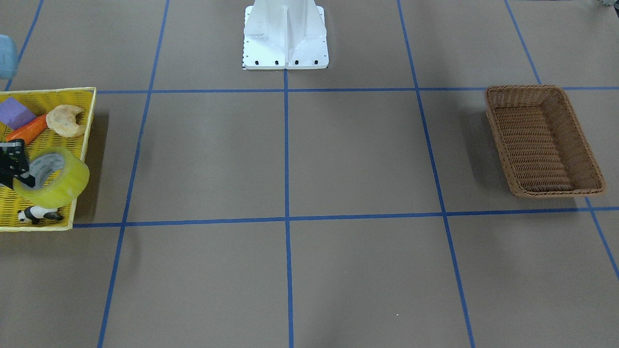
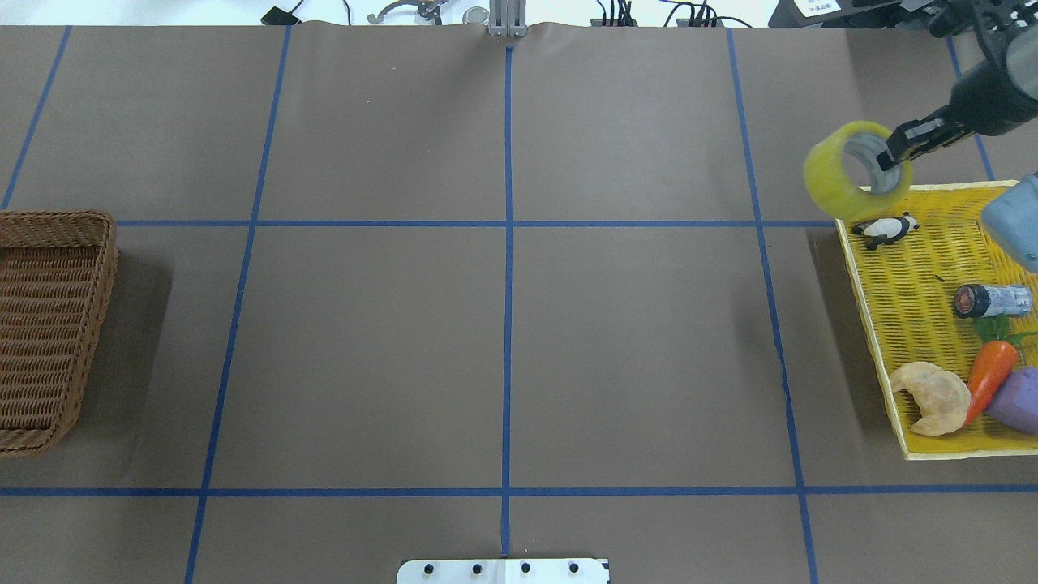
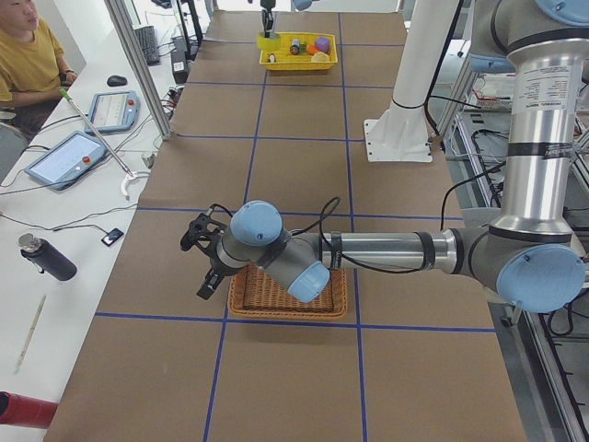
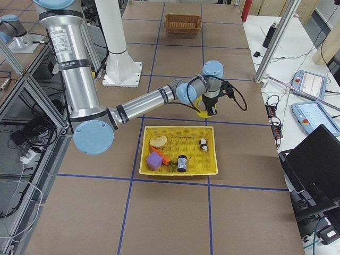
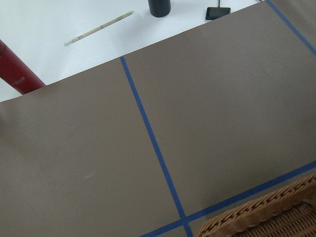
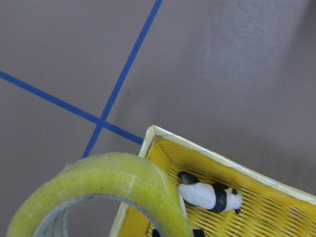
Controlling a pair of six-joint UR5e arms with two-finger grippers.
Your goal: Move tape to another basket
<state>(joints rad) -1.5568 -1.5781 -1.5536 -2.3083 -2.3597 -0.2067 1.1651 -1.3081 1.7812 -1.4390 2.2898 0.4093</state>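
Observation:
The yellow-green tape roll [image 1: 60, 186] [image 2: 835, 182] [image 6: 113, 173] hangs tilted in the air over the far corner of the yellow mesh basket [image 2: 908, 284]. My right gripper [image 2: 896, 150] [image 1: 14, 169] is shut on the tape's wall, with one finger inside the core. The brown wicker basket [image 2: 49, 324] [image 1: 541, 140] stands empty at the table's other end. My left gripper [image 3: 200, 262] hovers just beyond the wicker basket's [image 3: 276, 299] outer edge. It shows only in the exterior left view, so I cannot tell if it is open or shut.
In the yellow basket lie a panda figure [image 2: 888, 229], a small dark roll [image 2: 993, 300], a carrot [image 2: 991, 377], a croissant [image 2: 932, 397] and a purple block [image 2: 1018, 401]. The robot's white base [image 1: 285, 36] stands mid-table. A person [image 3: 32, 55] sits beside the table.

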